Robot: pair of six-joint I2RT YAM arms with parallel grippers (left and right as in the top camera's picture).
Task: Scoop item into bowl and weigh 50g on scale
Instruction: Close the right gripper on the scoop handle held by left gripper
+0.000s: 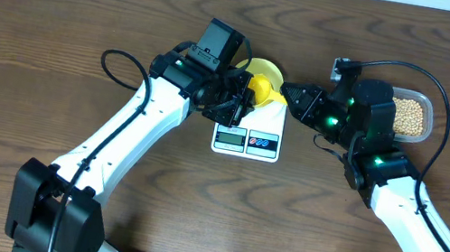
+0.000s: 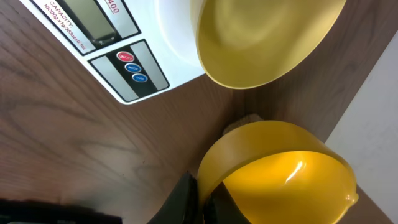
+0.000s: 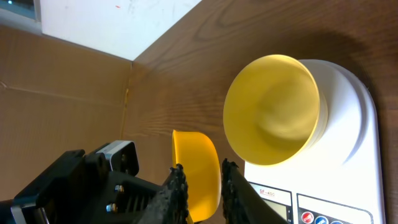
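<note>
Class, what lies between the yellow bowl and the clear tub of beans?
Overhead view: the right gripper and its wrist sit between bowl and tub.

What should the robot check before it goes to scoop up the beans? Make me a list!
1. Bowl sits on the scale: ok.
2. Bowl has nothing in it yet: ok.
3. Scoop is gripped by the left claw: ok.
4. Scoop is empty and ready to dip: ok.
5. Beans are waiting in the tub: ok.
6. Right claw is clear of the scoop: no; the scoop shows right between its fingers. The display shows no digits I can read, so zero is cannot tell.
</note>
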